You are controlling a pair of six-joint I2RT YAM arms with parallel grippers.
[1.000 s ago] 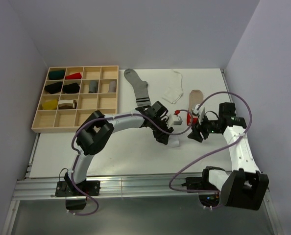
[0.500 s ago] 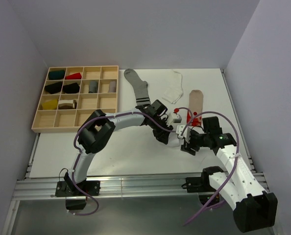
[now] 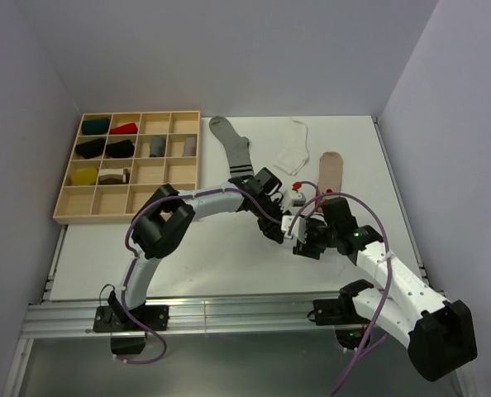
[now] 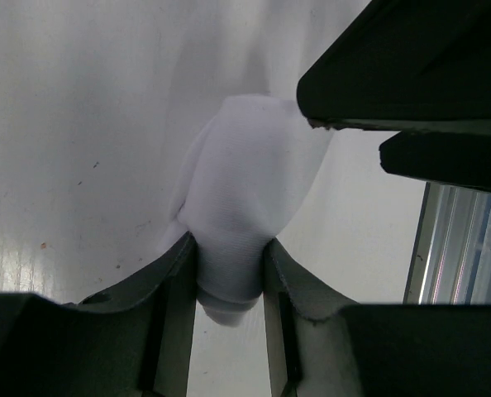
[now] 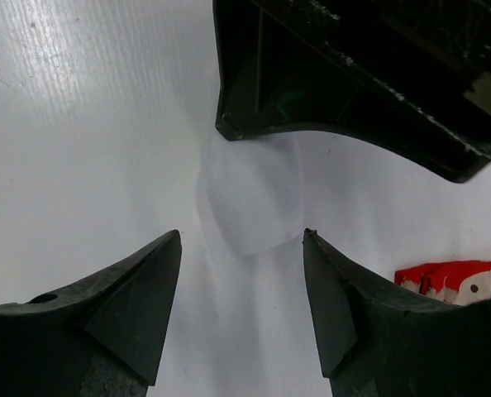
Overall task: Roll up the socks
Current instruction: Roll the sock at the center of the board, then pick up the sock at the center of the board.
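now mid-roll, left gripper (image 4: 229, 277) clenches the soft white fabric sock (image 4: 245, 174); the released right gripper (image 5: 241, 248) should grasp next.

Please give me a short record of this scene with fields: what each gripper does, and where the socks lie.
left gripper: shut on the white sock, pinching one end
right gripper: open, facing the same sock, holding nothing
beige sock: flat on the table, beyond the right gripper
grey striped sock: flat, beside the wooden tray
short white sock: between the grey and beige ones
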